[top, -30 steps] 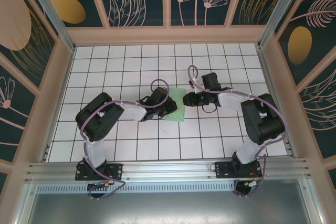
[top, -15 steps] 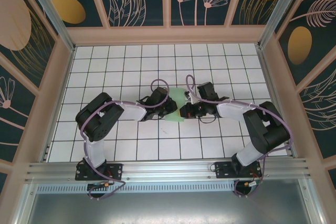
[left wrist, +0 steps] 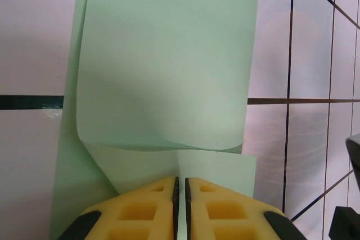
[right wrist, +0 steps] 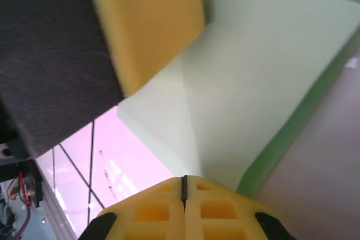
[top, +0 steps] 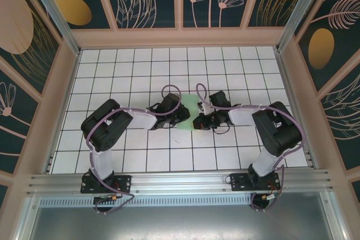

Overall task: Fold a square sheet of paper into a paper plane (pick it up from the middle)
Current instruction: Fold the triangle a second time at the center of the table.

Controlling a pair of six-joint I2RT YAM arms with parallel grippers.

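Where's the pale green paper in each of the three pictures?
Top external: sheet of paper mid-table, between left claw and right claw.
Left wrist: paper centre and top, near part under left claw.
Right wrist: paper on the right, pinched in right claw.
Shared landmark: the table's black grid lines.

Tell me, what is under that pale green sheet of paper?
Under the square sheet of paper lies the white gridded table: a black line runs in at one edge and out the other. The stretch beneath the sheet is covered.
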